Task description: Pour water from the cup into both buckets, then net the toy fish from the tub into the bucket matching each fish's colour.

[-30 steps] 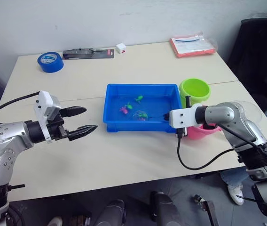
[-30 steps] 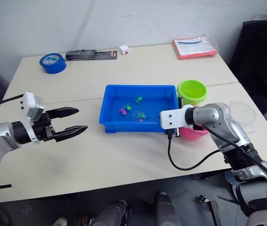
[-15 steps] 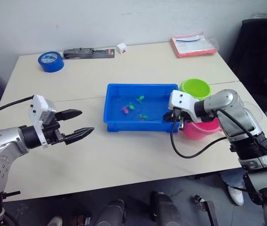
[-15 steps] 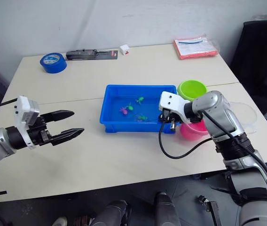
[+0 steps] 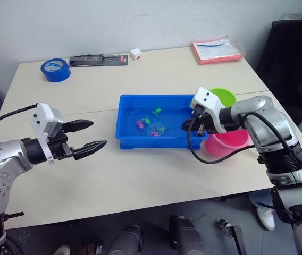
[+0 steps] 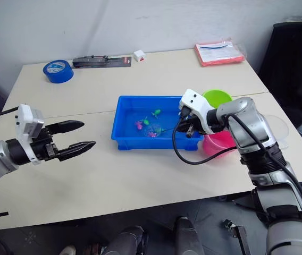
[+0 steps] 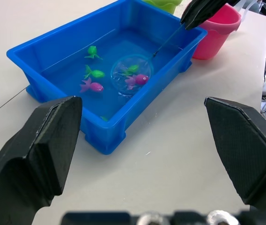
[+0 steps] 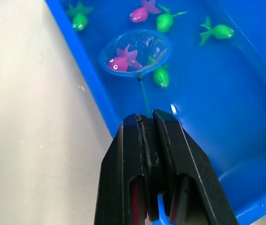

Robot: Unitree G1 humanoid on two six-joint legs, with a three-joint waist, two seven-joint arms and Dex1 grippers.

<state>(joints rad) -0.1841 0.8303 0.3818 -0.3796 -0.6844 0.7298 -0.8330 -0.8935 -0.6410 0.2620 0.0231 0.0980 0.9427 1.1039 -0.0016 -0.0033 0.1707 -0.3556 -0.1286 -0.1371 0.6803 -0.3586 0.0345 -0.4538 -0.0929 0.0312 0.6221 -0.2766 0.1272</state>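
One pink fish [image 8: 119,62] now sitting in net [image 8: 135,52]; R gripper [image 8: 148,123] clamping handle, just dipped; lifting next. L gripper [image 5: 90,135] hanging wide.

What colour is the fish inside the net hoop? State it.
Pink, the fish in the net hoop; right wrist view shows it best.

I see a bright blue tub [image 5: 125,139] on a pale beige table [image 5: 140,175]. In it float green fish [image 8: 217,31] and magenta fish [image 8: 140,14]; one magenta fish lies in a net [image 8: 135,52] with a light blue rim and a thin dark handle. Beside the tub stand a lime green bucket [image 5: 225,96] and a pink bucket [image 5: 229,144]. My grippers' fingers [image 5: 91,147] are black, with white blocks behind them. Far back I see a blue tape roll [image 5: 53,68] and a red-edged packet [image 5: 217,50].
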